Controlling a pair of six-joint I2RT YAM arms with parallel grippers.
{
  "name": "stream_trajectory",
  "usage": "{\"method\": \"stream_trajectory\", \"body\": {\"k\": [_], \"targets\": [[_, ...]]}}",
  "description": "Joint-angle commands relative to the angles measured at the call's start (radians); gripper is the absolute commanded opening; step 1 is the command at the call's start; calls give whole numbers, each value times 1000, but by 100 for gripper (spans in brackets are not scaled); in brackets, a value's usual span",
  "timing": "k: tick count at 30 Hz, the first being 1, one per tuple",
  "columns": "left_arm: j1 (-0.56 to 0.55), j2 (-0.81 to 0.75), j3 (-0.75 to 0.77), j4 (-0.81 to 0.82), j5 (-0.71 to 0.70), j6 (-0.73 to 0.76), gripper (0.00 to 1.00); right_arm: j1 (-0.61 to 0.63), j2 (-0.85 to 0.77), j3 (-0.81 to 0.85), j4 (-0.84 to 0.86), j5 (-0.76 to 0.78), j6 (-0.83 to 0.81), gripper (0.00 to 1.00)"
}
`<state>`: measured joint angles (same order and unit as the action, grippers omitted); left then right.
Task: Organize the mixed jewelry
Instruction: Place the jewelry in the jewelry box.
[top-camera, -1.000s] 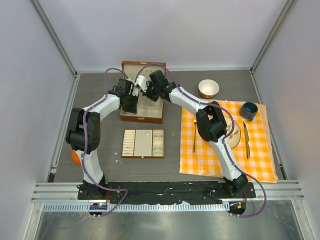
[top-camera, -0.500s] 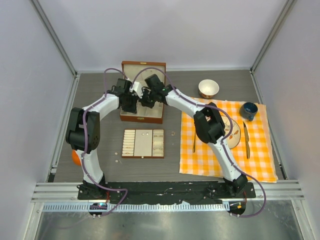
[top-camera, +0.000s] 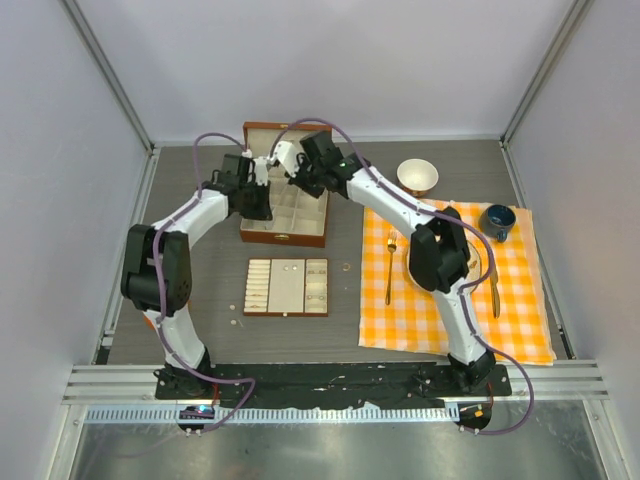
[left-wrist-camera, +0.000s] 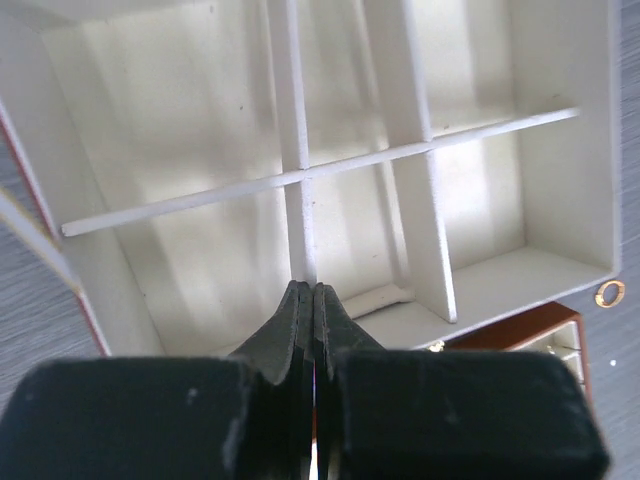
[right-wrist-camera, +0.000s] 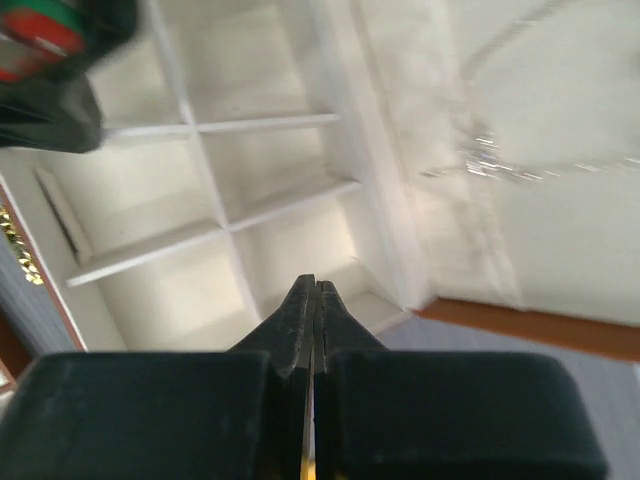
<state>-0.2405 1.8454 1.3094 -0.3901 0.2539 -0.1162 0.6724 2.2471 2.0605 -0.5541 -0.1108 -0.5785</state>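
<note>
Hovering over the wooden jewelry box (top-camera: 284, 238) with left gripper (left-wrist-camera: 312, 290) and right gripper (right-wrist-camera: 309, 285) both pinched together on nothing, the loose ring (top-camera: 347, 267) lying on the bench toward the arm bases, just right of the lined tray (top-camera: 287, 313), nearer the right gripper.

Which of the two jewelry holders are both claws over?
The brown wooden box, lid open, farther back; the flat cream-lined tray lies nearer, nothing above it.
</note>
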Motion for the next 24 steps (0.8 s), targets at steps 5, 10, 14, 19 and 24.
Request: {"method": "stream_trajectory", "body": {"k": [5,10,14,19,24], "targets": [[15,-175,25,103,104,23,0,-66,-202,-37,26,108,34,1],[20,-192,25,105,116,23,0,-74,-263,-106,40,149,43,1],[20,-192,7,111,120,15,0,-74,-294,-181,72,142,62,1],[20,-181,-24,119,127,12,0,-66,-304,-256,101,131,80,1],[20,-144,-55,138,128,13,0,-59,-288,-264,128,140,85,1]]}}
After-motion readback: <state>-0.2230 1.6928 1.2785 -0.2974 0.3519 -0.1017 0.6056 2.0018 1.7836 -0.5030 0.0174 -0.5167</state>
